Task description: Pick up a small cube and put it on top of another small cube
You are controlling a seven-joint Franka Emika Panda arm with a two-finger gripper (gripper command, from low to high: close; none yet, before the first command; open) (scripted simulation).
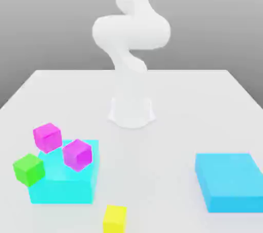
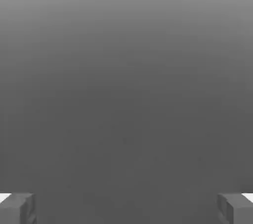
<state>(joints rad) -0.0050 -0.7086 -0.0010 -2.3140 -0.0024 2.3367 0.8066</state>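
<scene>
Several small cubes lie at the exterior view's left. A magenta cube [image 1: 47, 137] sits at the far left corner of a large cyan block [image 1: 64, 183]. A purple-magenta cube [image 1: 77, 154] appears to rest on that block's top. A green cube [image 1: 29, 169] stands against the block's left side, and a yellow cube [image 1: 114, 218] lies on the table near the front edge. In the hand view my gripper [image 2: 126, 210] is open, its grey fingertips [image 2: 17, 208] set wide apart with nothing between them. It faces a plain grey backdrop.
The white arm rises from its base [image 1: 131, 111] at the table's middle and bends upward out of the picture. A flat blue block [image 1: 229, 181] lies at the front of the exterior view's right. The white table [image 1: 169, 139] spreads around the base.
</scene>
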